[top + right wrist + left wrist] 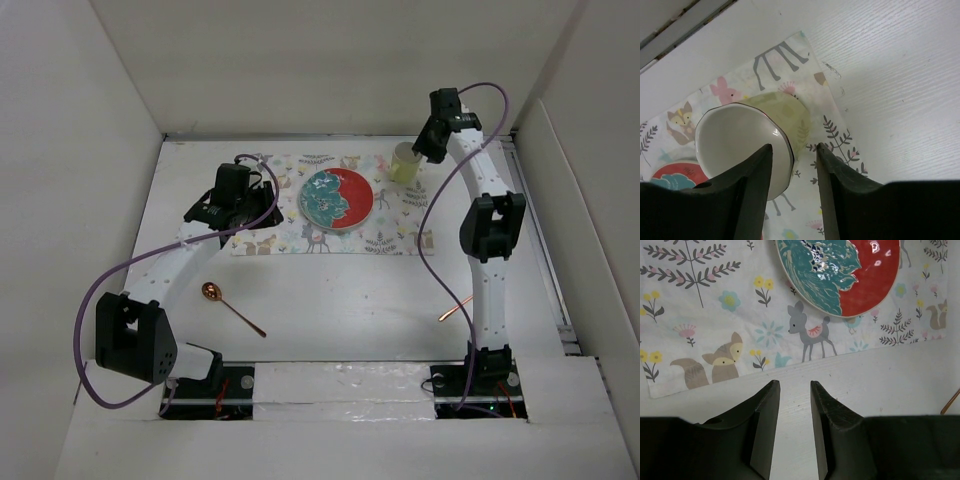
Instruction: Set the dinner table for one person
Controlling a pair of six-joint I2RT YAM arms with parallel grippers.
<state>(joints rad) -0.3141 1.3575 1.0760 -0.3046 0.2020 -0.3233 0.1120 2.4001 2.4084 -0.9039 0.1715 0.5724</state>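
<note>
The white dinner table point(350, 300) carries an animal-and-leaf placemat point(270, 238) at the back. A red and teal plate point(337, 199) lies on its middle. A pale green cup point(404, 163) with a white inside stands on its far right corner. My right gripper point(794, 147) is open just above the cup point(740, 145), with the near rim between its fingers: one finger over the inside, the other outside. My left gripper point(792, 384) is open and empty over bare table point(880, 380) at the placemat's front edge point(740, 367), left of the plate point(840, 275).
A copper spoon point(230, 305) lies on the table front left. Another thin copper utensil point(455, 308) lies front right, partly hidden by the right arm. White walls enclose the table on three sides.
</note>
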